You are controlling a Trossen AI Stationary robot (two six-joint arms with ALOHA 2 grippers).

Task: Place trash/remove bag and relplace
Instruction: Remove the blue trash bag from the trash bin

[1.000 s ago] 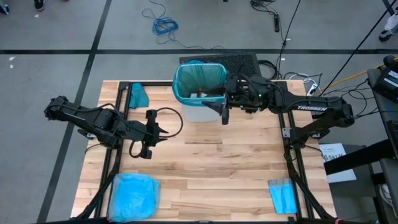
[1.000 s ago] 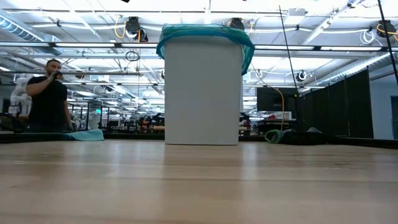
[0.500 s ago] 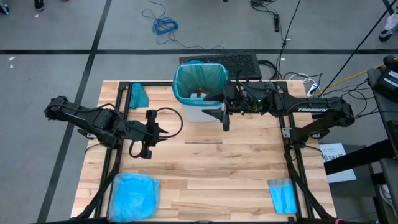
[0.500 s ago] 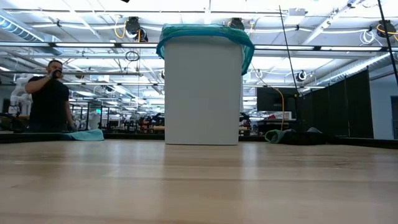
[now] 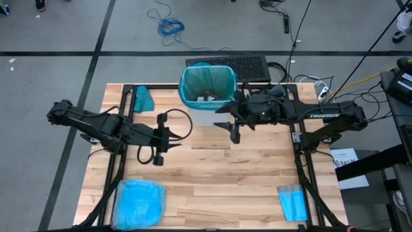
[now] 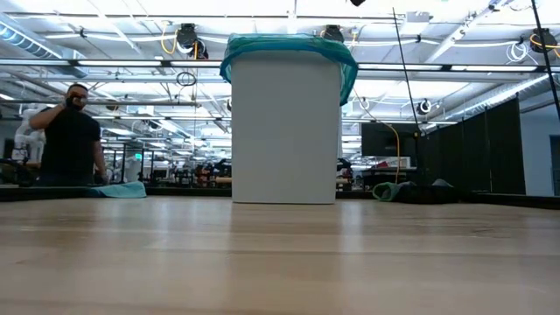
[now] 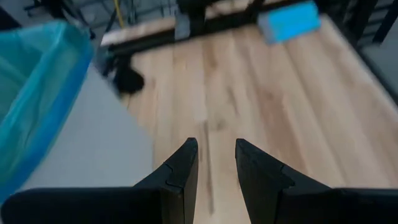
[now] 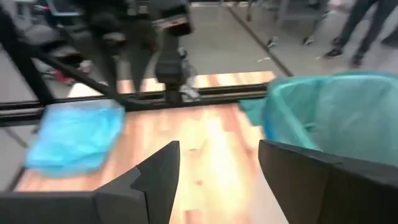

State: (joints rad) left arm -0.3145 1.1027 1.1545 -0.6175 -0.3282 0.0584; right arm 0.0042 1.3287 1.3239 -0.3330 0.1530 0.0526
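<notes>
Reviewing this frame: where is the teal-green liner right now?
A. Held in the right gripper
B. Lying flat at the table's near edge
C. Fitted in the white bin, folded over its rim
C: the teal-green liner lines the white bin, its edge draped over the rim; both grippers are empty.

Left hand (image 5: 159,149) empty, fingers slightly parted, right hand (image 5: 233,127) wide open

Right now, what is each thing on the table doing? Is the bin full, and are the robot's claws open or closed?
white bin: upright, lined, not full.
teal-green bag: folded over the bin's rim, a few scraps at the bottom.
right gripper: open, empty, beside the bin.
left gripper: partly open, empty, above bare wood.
pale blue bag: crumpled near the table's edge.
folded blue sheet: lying flat.
</notes>
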